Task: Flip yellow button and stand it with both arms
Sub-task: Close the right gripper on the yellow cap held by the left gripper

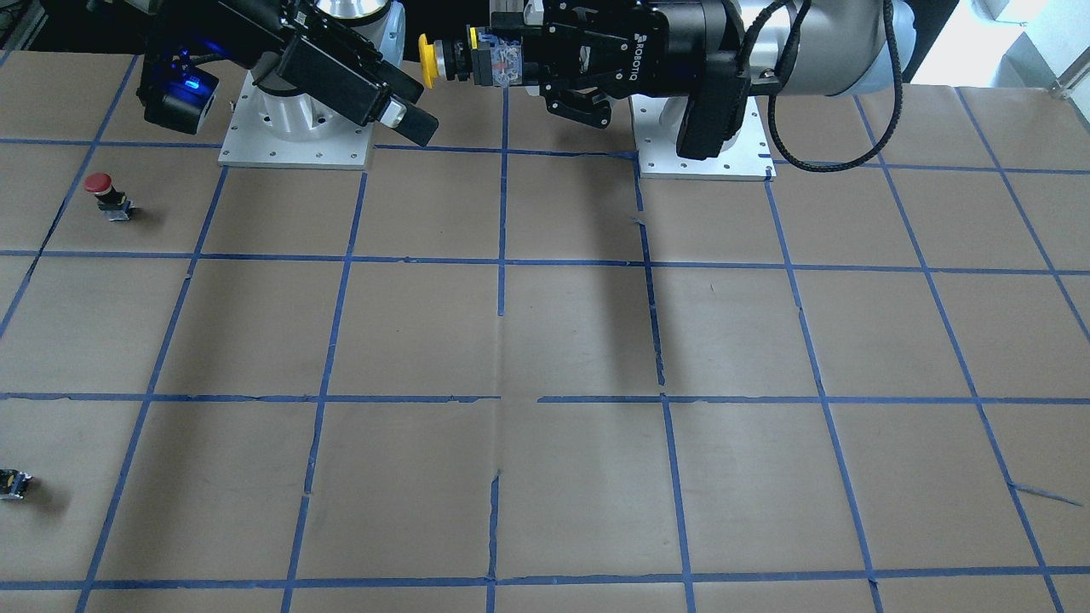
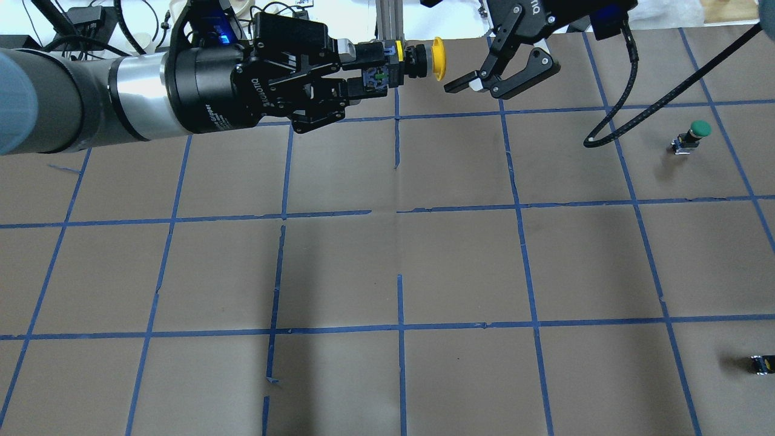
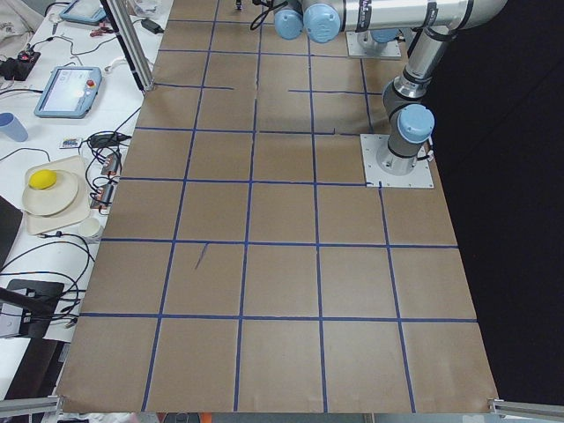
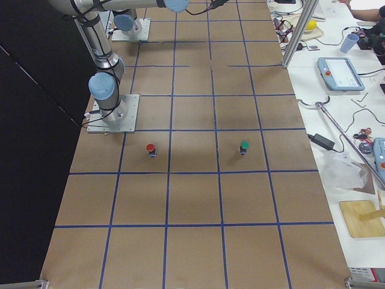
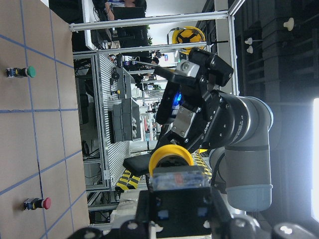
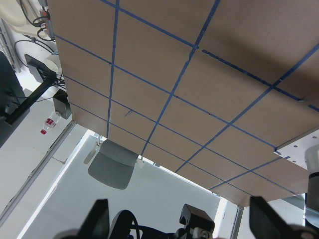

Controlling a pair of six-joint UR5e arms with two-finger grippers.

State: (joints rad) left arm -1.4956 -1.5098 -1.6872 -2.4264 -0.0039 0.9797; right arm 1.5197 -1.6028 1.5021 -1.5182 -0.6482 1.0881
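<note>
The yellow button [image 2: 438, 59] is held in the air, lying sideways, with its yellow cap pointing at the right gripper. My left gripper [image 2: 370, 69] is shut on the button's clear body; it also shows in the front-facing view [image 1: 511, 65], with the cap [image 1: 425, 60] sticking out. My right gripper [image 2: 481, 88] is open and empty, just past the cap, one finger close beside it and not touching. In the left wrist view the cap [image 5: 169, 156] sits in front of the right gripper [image 5: 197, 94]. The right wrist view shows open fingers [image 6: 97, 219] and the table.
A red-capped button [image 1: 106, 194] stands on the table on the right arm's side. A green-capped button [image 2: 695, 134] stands further out. Both arm bases [image 1: 294, 136] are bolted at the robot's edge.
</note>
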